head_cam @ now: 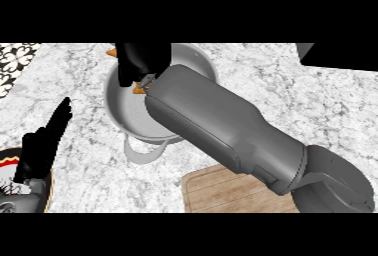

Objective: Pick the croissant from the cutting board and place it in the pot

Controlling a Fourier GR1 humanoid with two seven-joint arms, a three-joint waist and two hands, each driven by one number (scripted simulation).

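The right hand (140,62) reaches over the pot (129,117), its black fingers curled down round the croissant (137,89), of which only small orange bits show: one under the fingertips inside the pot's rim and one at the hand's upper left edge. So the croissant is held above the pot's pale inside, near its far left wall, and whether it touches the pot cannot be told. The grey right forearm (236,135) runs from the lower right across the pot and hides much of it. The wooden board (221,192) lies at the lower middle, partly under the forearm, just beside the pot. The left hand (44,145) rests at the left edge, open with straight fingers pointing up, above a plate (9,157) with a dark rim, on the marble counter (295,95)
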